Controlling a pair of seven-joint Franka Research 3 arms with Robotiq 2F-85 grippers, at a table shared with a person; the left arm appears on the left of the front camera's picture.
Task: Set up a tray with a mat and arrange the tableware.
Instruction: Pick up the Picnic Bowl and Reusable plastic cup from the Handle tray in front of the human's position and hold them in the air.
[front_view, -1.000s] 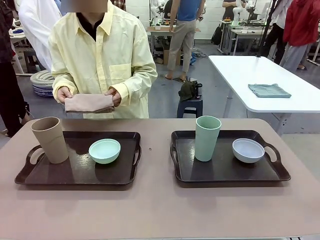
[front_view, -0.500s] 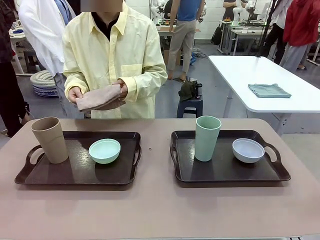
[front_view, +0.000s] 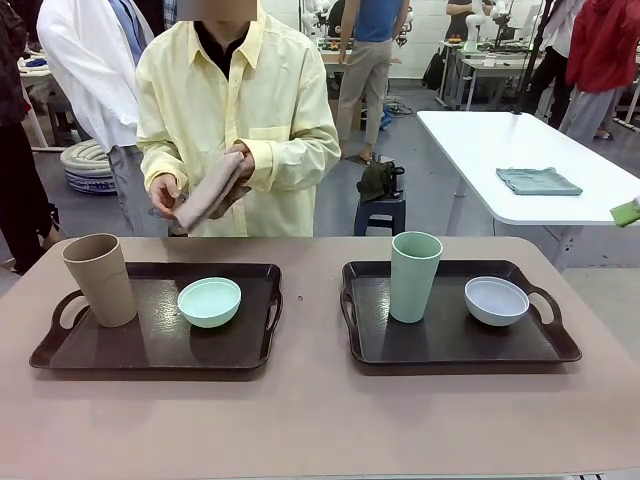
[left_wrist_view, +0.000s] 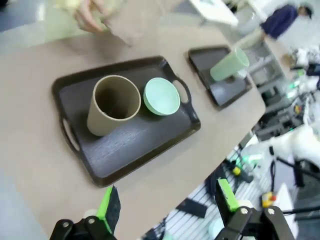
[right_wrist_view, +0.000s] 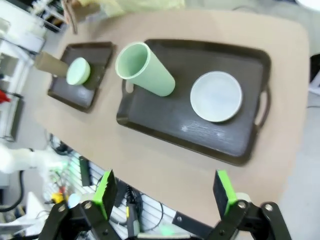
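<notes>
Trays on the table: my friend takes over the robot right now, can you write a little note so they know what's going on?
Left gripper: open, empty, up off the table.
Right gripper: open, empty, up off the table.
Left tray: tan cup upright, mint green bowl beside it.
Right tray: pale green cup upright, greyish white bowl beside it.
The person's hands hold a folded beige mat at the far side.
Done: no mat on a tray yet.
Left: lay the mat, arrange the tableware.

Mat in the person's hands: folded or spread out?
Folded. The mat is a narrow, doubled-up bundle gripped between the person's hands, with no part of it hanging open.
</notes>
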